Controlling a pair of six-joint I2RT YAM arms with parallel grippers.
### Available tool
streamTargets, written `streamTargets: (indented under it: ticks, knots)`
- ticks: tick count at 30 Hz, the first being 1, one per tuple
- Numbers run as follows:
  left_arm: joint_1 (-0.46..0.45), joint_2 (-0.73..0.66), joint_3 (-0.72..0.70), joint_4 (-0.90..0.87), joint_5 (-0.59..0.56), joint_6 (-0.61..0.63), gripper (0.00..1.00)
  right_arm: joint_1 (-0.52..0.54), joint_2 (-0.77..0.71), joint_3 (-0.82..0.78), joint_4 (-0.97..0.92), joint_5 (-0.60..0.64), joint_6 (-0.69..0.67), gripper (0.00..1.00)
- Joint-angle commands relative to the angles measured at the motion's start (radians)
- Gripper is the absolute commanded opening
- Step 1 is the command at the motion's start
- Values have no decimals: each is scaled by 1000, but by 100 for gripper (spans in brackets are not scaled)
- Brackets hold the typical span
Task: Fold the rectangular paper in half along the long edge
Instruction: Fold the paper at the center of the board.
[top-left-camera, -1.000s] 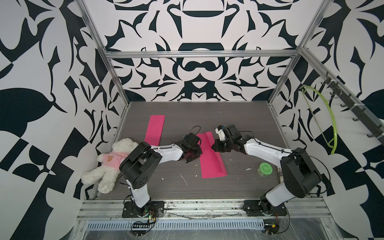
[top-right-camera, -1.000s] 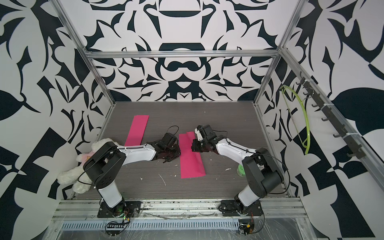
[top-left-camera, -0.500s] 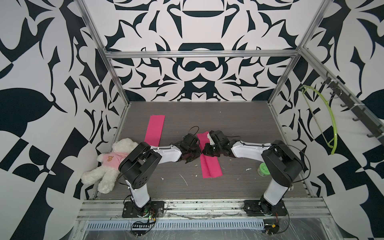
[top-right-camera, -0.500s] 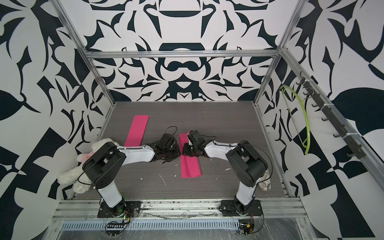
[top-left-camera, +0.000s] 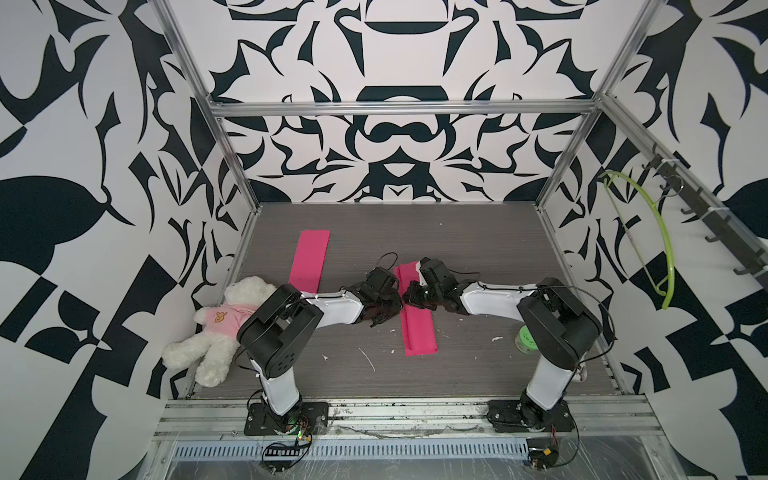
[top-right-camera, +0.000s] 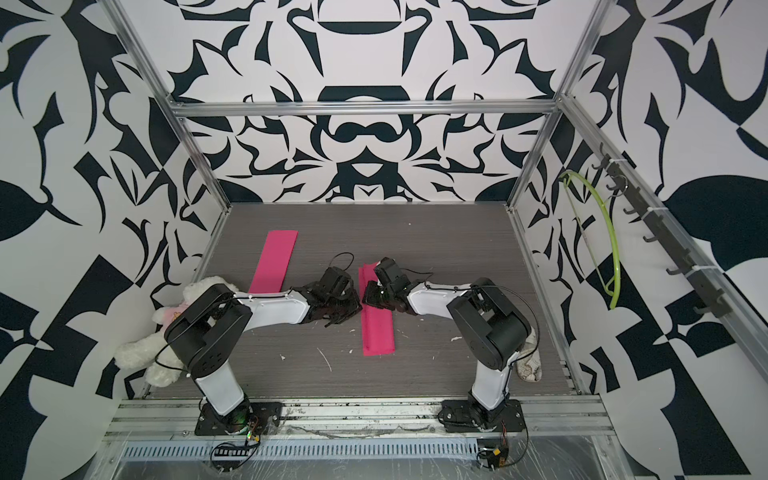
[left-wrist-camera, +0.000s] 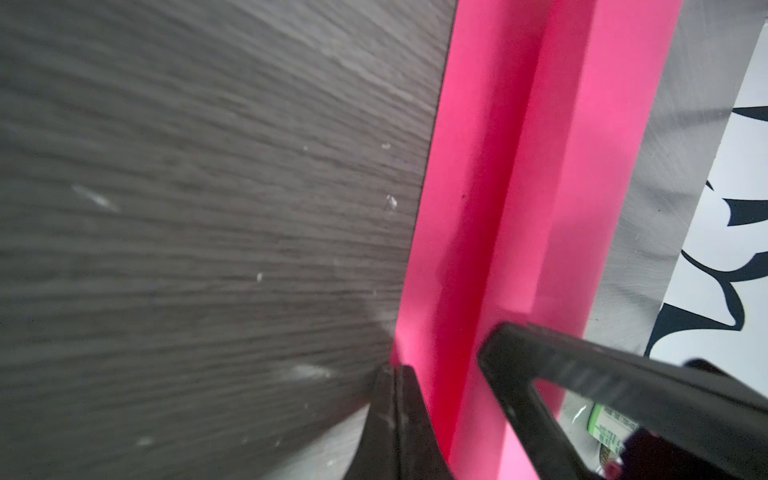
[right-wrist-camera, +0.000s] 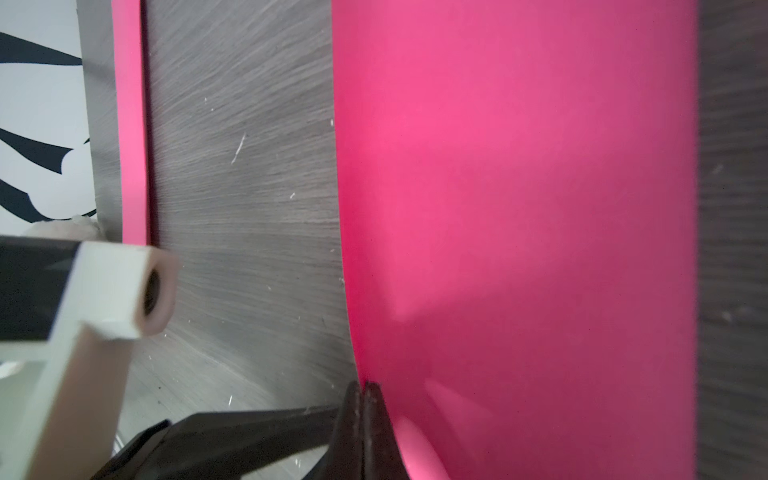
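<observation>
Right gripper (right-wrist-camera: 363, 388) clamps pink paper (top-left-camera: 417, 332) edge; left gripper (left-wrist-camera: 393, 376) jaws together beside it (grip unclear). Risk: uneven pull skews crease, edges misalign.

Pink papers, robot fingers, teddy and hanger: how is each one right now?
Middle pink paper: folded over lengthwise, top layer curved, not pressed flat.
Left fingers: shut, tips at that paper's edge.
Right fingers: shut on that paper's edge.
Other pink paper: lying flat on the table, untouched.
Teddy: lying at the table's edge, beside the left arm.
Green hanger: hanging from a wall hook.
</observation>
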Motion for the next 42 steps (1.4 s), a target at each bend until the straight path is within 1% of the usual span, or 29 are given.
streamTargets:
  ticks: [1,16,23,29,30,32,34,37,40,42]
  knots:
    - [3,34,-51,-149,-23,1,0,8,5,4,32,13,13,0]
    - [5,34,-51,-147,-23,1,0,8,36,-7,32,10,9,0]
    - [6,14,-68,-152,-30,-2,0,7,40,-20,33,20,17,0]
    - [8,-27,-77,-176,-64,-5,0,8,42,-29,34,19,14,12]
    - [8,-36,-79,-184,-76,-5,2,8,42,-29,33,20,14,14]
    - [10,-64,-85,-204,-106,-6,8,8,43,-31,33,20,11,17]
    - [16,-85,-94,-214,-123,-7,10,8,45,-31,34,16,11,20]
    - [29,-102,-103,-222,-129,-3,11,8,49,-31,40,8,11,22]
    - [38,-104,-107,-224,-126,1,11,8,51,-33,49,-2,14,26]
    - [38,-104,-108,-221,-122,3,12,8,49,-35,62,-14,18,27]
